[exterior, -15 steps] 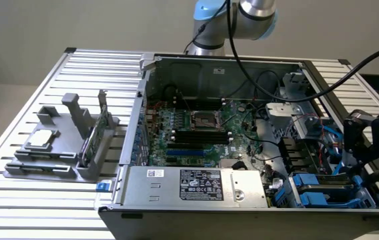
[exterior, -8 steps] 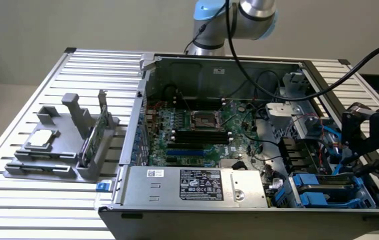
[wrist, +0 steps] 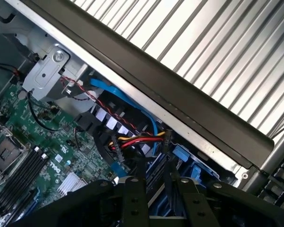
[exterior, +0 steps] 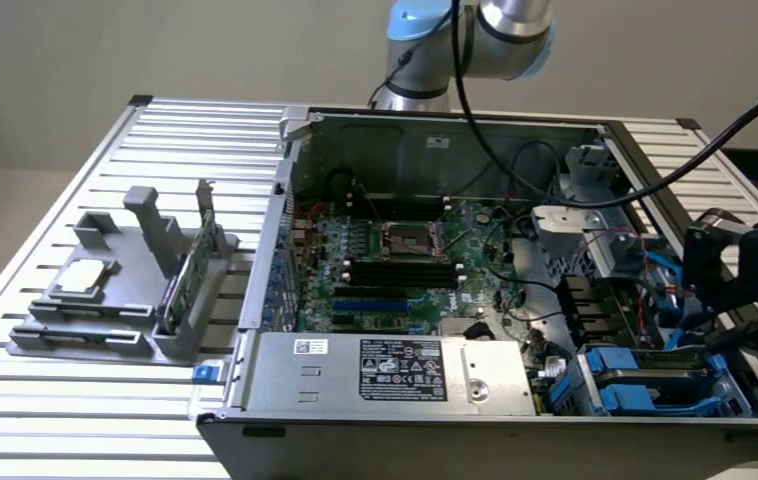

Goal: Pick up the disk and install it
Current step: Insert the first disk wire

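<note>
- Room: one plain pale wall (exterior: 152,40) behind the work area.
- Desk (exterior: 99,420): one, of ribbed silver metal slats. It carries everything listed below.
- Computer case (exterior: 486,450): one, dark grey, lying on its side with the cover off. The jaws hang over its corner at the exterior view's right.
- Robot arm (exterior: 486,30): one, silver with pale blue joint caps, rising behind the case. Its black head reaches down to the jaws.
- Jaws: one pair, black, poised at the drive bay. They are partly open; whether they are clamped on anything I cannot tell.
- Motherboard (exterior: 393,250): one, green, on the case floor, beside the jaws toward the case middle.
- Power supply (exterior: 393,375): one silver box with a black label, near the jaws along the same case wall.
- Fixture (exterior: 112,330): one, grey, on the desk outside the case, well apart from the jaws.
- Disk (exterior: 683,382): one, standing on edge in the drive bay directly under the jaws, blue bracket along its edge. How far it is seated cannot be told.
- Circuit card (exterior: 192,280): one, thin and green, upright in the fixture.
- Chip (exterior: 83,278): one, small, square and silver, flat on the fixture.
- Blue flat cable (wrist: 104,87): one, just ahead of the jaws.
- Red-and-yellow wire bundle (wrist: 142,140): one, close before the jaws.
</note>
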`<action>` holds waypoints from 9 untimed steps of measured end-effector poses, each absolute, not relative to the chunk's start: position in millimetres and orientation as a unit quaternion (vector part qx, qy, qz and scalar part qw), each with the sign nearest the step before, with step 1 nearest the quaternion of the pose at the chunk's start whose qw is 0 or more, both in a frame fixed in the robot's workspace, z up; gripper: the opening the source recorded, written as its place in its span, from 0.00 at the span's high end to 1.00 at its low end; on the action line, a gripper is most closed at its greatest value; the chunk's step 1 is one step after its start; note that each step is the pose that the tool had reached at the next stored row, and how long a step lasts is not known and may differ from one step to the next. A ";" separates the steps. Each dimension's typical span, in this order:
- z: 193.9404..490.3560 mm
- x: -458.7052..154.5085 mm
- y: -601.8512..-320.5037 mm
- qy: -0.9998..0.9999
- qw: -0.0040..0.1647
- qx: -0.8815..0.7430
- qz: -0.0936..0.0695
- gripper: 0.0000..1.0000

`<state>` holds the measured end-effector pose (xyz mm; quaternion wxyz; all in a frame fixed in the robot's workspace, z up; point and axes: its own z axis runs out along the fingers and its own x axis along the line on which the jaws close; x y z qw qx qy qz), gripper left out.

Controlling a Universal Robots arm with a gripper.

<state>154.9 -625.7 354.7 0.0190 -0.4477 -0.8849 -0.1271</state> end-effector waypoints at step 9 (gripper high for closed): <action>345.2 160.2 -630.7 -0.881 0.026 -0.451 -0.140 0.70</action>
